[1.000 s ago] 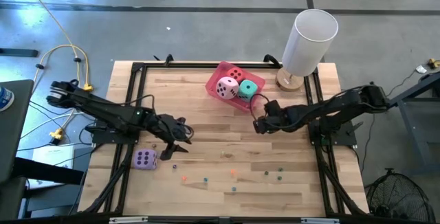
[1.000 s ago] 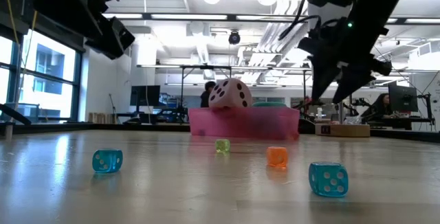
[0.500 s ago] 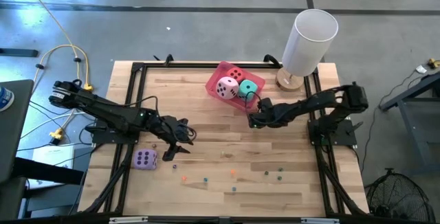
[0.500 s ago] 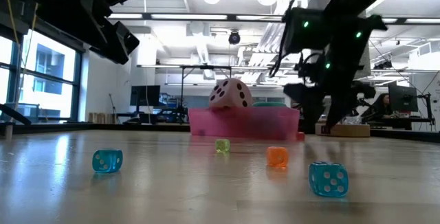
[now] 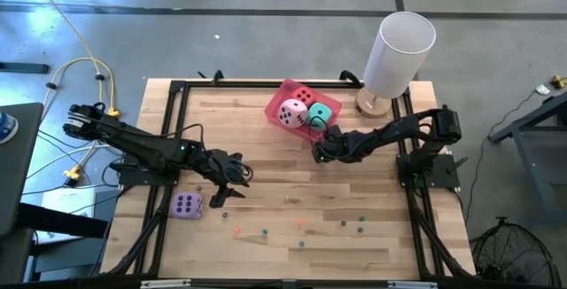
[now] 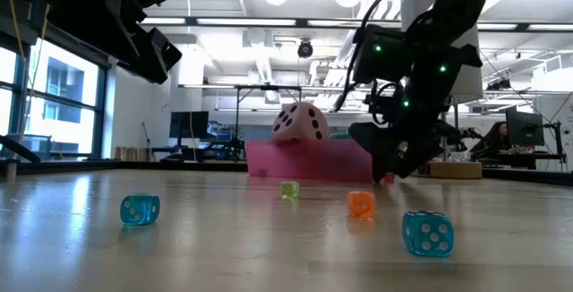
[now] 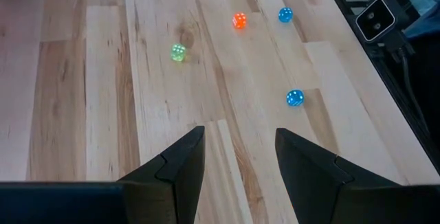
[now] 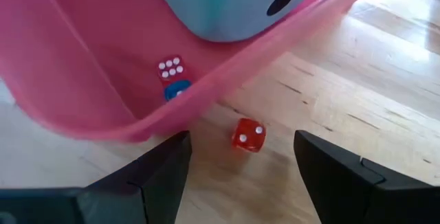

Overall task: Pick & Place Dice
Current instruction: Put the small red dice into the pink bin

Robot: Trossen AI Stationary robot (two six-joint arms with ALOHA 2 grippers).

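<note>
Our left gripper (image 5: 232,179) parted, empty, raised over the table's left half, our right gripper (image 5: 317,150) parted, empty, extended toward the table's far middle

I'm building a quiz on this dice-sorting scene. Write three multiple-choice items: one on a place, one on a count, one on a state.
1. Where does the purple die lie?
A. in the pink tray
B. on the table by the left arm
C. under the white cylinder

2. How many big dice sit in the pink tray?
A. one
B. three
C. four

3. How does the right gripper stand?
A. open, with a small red die ahead of its fingers
B. shut on the teal die
C. open, holding the tray rim

Answers:
1. B, since the high view shows it on the wood near the left gripper, far from the tray.
2. B, since the red die, pink die and teal die lie there.
3. A, since the right wrist view shows spread fingers and the small red die on the table between them, beside the tray.
</note>
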